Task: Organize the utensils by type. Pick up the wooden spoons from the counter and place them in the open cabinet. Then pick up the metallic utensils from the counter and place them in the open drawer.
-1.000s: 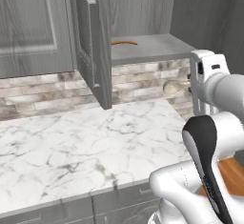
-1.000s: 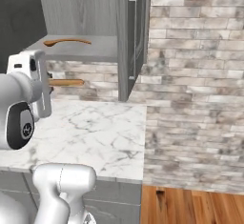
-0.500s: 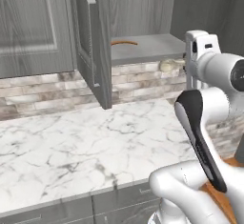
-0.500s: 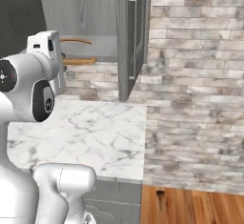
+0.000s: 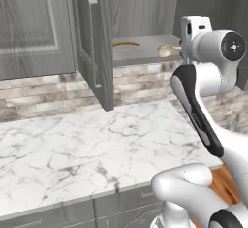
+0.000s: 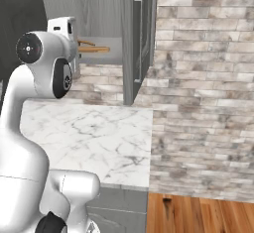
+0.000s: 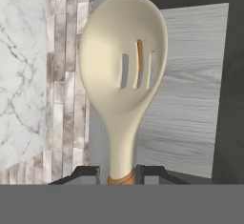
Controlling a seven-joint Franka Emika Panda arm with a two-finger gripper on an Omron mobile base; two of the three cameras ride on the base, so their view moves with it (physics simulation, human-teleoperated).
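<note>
My gripper (image 7: pixel 119 175) is shut on the orange neck of a wooden spoon (image 7: pixel 124 61) with a pale slotted head. In the left base view the gripper (image 5: pixel 186 48) holds that spoon (image 5: pixel 166 51) level with the open cabinet's shelf (image 5: pixel 145 53), head pointing in over its right end. The other wooden spoon (image 5: pixel 126 43) lies on the shelf farther back, and shows as an orange sliver (image 7: pixel 139 56) through a slot. From the right, the held spoon (image 6: pixel 96 49) sticks out past the hand toward the shelf. The metallic utensils and the open drawer are out of view.
The cabinet's open door (image 5: pixel 94 42) hangs out over the white marble counter (image 5: pixel 87 144). A stone-tile wall (image 6: pixel 203 78) stands to the right of the cabinet. Wood floor (image 6: pixel 198 212) lies past the counter's right end.
The arm has lifted the held spoon from in front of the backsplash up to shelf height and toward the cabinet opening. The grip stays the same.
</note>
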